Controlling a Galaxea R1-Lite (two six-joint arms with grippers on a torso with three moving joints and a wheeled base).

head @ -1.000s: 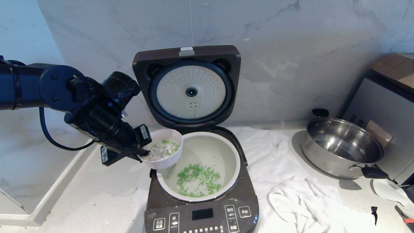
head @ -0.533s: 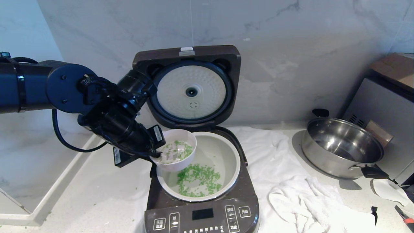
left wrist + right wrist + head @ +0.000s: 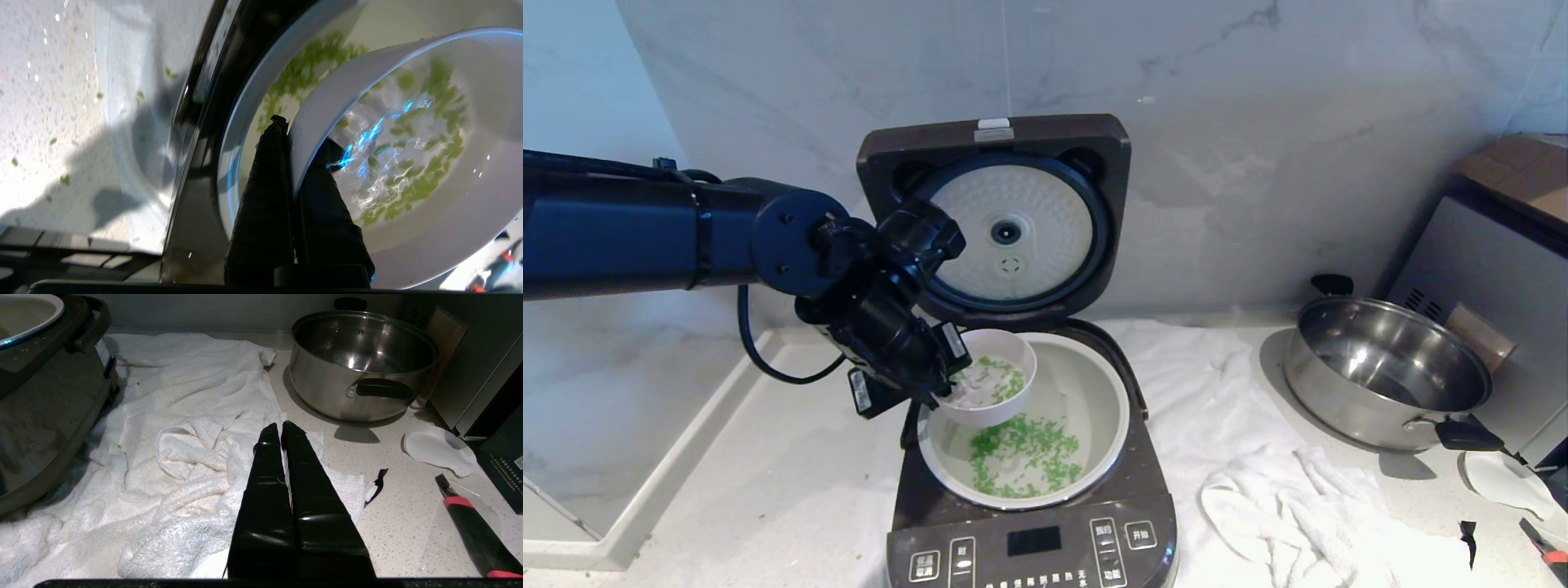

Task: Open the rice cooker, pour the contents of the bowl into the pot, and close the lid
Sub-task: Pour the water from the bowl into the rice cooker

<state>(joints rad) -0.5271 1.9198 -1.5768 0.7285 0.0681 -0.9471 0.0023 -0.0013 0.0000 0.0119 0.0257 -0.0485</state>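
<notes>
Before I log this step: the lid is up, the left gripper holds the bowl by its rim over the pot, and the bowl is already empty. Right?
Not quite. The bowl is not empty: the left wrist view shows green bits and liquid inside. The rest stands: lid up, left gripper clamping the rim over the pot.

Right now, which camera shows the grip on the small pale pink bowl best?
The left wrist view: the left tool pinches the small pale pink bowl by its rim, one finger inside. The head view shows the bowl with that grip hidden by the arm; the right wrist view misses it.
</notes>
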